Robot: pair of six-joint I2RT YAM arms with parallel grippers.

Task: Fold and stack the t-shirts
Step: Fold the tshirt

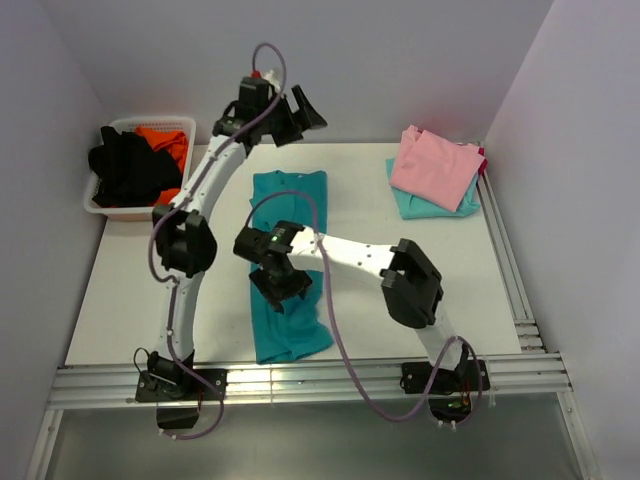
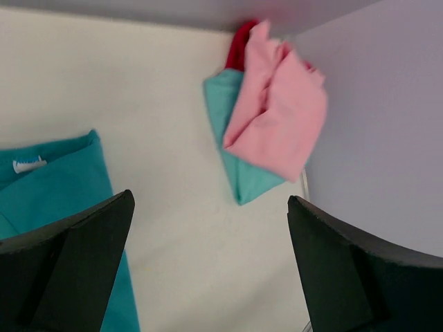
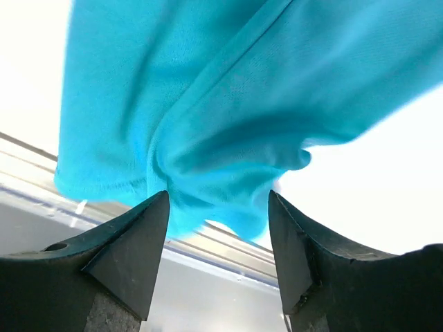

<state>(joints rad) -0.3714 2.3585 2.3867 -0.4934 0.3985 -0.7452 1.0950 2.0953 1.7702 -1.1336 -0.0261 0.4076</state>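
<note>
Only the overhead view shows the white plastic basket point(image 1: 120, 212) of black and orange clothes, far left. The soft teal cloth t-shirt point(image 1: 290, 195) lies lengthwise mid-table. The left wrist view adds its white neck label point(image 2: 28, 166) and the pink folded rectangular tee point(image 2: 277, 117) stacked on the pale aqua one point(image 2: 239, 176), far right. The left gripper point(image 2: 209, 207) gapes wide, empty. The right gripper point(image 3: 218, 197) stands parted at the teal shirt's rumpled hem.

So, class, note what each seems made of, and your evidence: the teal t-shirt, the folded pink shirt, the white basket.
Teal t-shirt: soft knit-looking cloth, mostly matt; it drapes and bunches in loose folds.
Pink shirt: similar soft matt cloth, lying limp where folded.
Basket: probably moulded plastic, white and smooth, with a rigid, even rim.
</note>
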